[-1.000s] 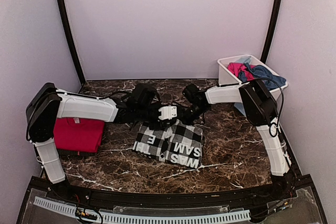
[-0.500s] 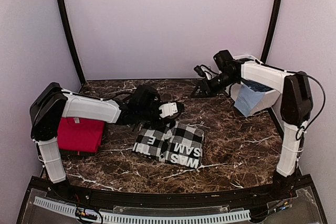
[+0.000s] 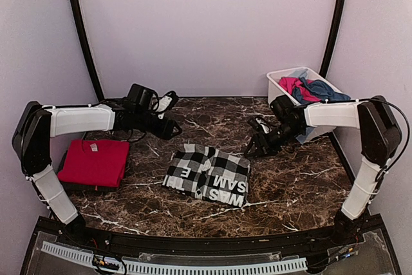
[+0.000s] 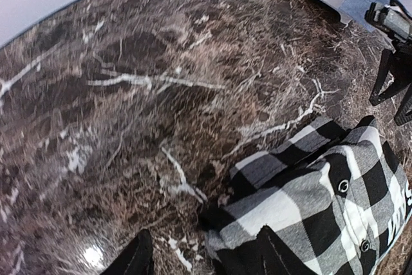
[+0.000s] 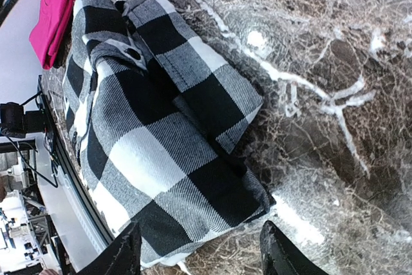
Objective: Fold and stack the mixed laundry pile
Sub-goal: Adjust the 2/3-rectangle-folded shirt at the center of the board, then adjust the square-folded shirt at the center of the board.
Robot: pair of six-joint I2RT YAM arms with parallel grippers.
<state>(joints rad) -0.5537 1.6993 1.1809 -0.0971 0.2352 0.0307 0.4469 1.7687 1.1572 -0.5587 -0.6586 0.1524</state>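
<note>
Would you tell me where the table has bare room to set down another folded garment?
Bare marble lies behind the checked garment toward the back wall, and to its right, up to the right arm. Crowded: the left side, with the red tee beside the left arm, and the tub corner.

A lab test booth: bare pale wall [image 3: 206,24] and black frame [image 3: 82,37] enclose a marble table [image 3: 290,185]

Left wrist cam chops the checked shirt [image 4: 322,204] off at the bottom and right edges, with the lettering barely in view. On the right wrist cam the red tee [image 5: 58,11] is cut by the top edge. The pink and blue pieces [image 3: 308,87] in the tub [image 3: 275,91] are too tangled to tell apart.
</note>
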